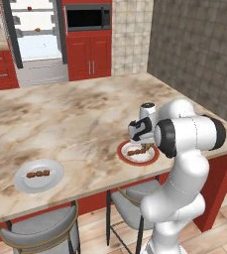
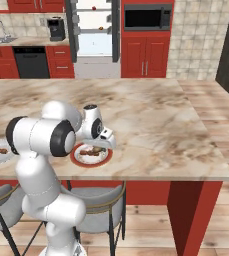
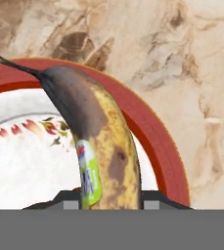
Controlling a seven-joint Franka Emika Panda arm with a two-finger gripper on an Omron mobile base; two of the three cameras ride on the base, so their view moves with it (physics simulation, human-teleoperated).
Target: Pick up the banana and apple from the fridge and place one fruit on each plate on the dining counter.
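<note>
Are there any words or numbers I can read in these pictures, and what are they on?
Sticker on the banana: green and white with red and blue marks, too blurred to read.
Microwave: no readable text.
Red-rimmed plate: only a painted pattern, no words.

A: What's hidden near the claw?
B: The banana [image 3: 101, 146] runs off the bottom edge; the red-rimmed plate [image 3: 152, 141] beneath is cut off left.
A: The fridge [image 2: 93, 30]?
B: Far beyond, contents too small to tell
</note>
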